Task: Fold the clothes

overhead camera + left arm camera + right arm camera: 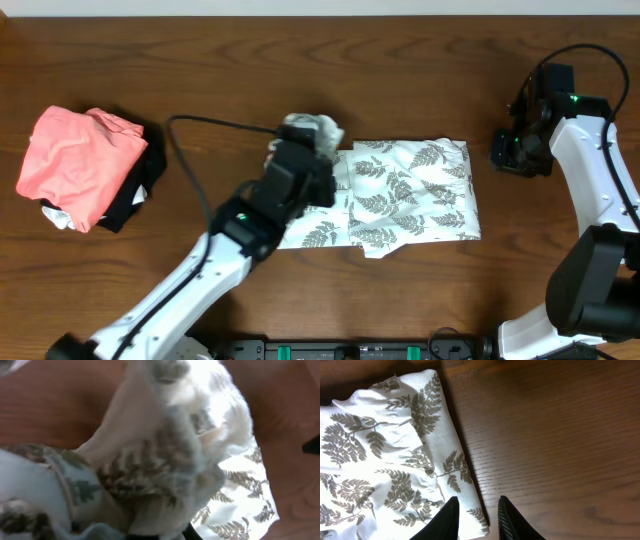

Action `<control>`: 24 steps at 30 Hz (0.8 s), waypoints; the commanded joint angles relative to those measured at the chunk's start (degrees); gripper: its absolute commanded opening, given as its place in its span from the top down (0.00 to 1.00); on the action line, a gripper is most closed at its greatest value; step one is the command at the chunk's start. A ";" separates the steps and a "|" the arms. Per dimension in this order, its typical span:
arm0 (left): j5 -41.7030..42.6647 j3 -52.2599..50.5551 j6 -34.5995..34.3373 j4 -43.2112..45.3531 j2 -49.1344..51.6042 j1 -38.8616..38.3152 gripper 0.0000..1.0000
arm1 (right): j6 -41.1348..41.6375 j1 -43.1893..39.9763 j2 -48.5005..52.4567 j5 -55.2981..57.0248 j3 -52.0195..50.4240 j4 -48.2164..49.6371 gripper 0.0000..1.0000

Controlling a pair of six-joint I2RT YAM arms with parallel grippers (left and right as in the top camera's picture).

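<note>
**Folding along the long axis, from the pile-side end**

Find the clothes (410, 195) spread on the table (200, 60), well apart from the salmon-pink pile (80, 160), laid with the long axis pointing straight away from that pile. Note the left gripper (312, 142) at the end nearer the pile, pinched on a raised wad of the fern print. Cannot see its fingers under the fabric in the left wrist view, so take that grip as a judgement from the lifted bunch. Note the right gripper (477, 512) at the edge farthest from the pile, parted and gripping nothing, hovering just over that edge. Probably calls for carrying the held end away from the pile, over the flat part, toward the far edge. Falls to the left arm, already holding. Watch for thin cloth slumping crooked off that axis.
</note>
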 commanded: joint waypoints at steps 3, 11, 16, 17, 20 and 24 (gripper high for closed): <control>-0.44 1.70 -1.62 3.67 2.80 -4.13 0.94 | -0.85 -0.59 -0.35 -0.48 0.57 -0.22 0.75; -0.46 1.70 -1.86 5.25 4.17 -6.08 0.94 | -0.83 -0.59 -0.35 -0.68 0.57 -0.26 0.75; -0.44 1.70 -2.05 5.29 4.68 -6.08 0.94 | -0.83 -0.59 -0.35 -0.70 0.57 -0.24 0.75; -0.44 1.70 -2.05 5.31 4.68 -6.05 0.91 | -0.83 -0.59 -0.35 -0.68 0.57 -0.26 0.75; -0.20 1.70 -2.05 5.84 4.68 -6.08 0.77 | -0.83 -0.59 -0.35 -0.87 0.57 -0.24 0.75; -0.02 1.70 -2.03 6.97 4.68 -6.05 0.75 | -0.83 -0.59 -0.35 -0.87 0.57 -0.24 0.75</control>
